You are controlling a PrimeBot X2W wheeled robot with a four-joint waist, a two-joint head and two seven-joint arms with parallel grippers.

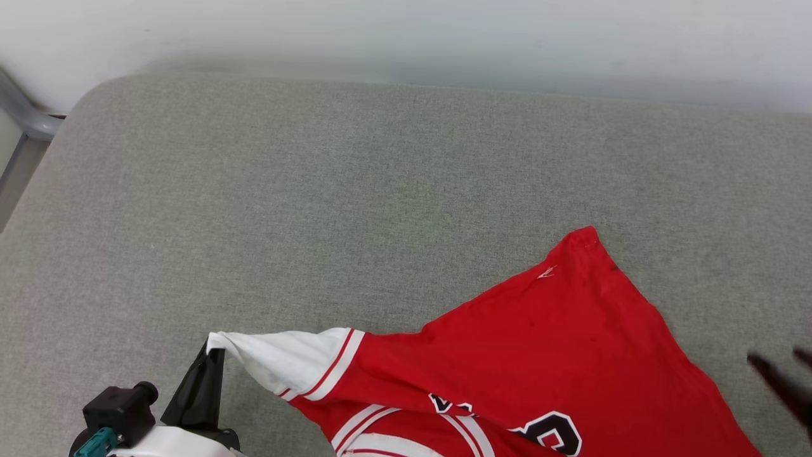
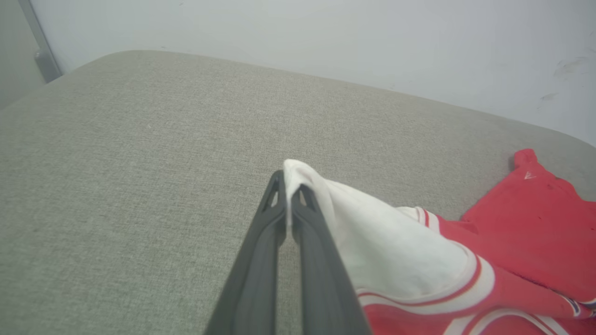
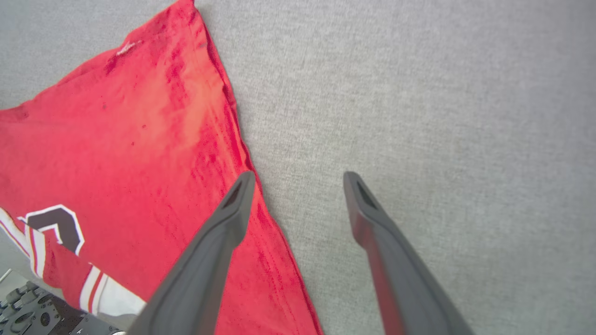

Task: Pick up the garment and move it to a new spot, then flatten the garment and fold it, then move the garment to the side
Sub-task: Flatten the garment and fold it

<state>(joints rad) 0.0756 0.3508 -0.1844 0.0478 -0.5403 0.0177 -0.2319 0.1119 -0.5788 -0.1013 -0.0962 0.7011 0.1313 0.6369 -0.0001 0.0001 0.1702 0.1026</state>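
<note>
Nearest, a bright red soft-fabric T-shirt with white striped-trim sleeves [image 1: 558, 343] lay near-right on a grey woven pad [image 1: 380, 190]. Left gripper [image 1: 212, 355] pinched its left sleeve tip, jaws closed; right gripper [image 3: 299, 186] gaped empty over the right edge. Pulling one-sided could bunch it or slip the sleeve.

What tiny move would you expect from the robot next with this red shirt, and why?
Probably the right hand moves over and closes on the shirt's far edge: the left hand is shut on the sleeve's tip, the garment lies bunched, and the right hand hangs open, holding nothing.
</note>
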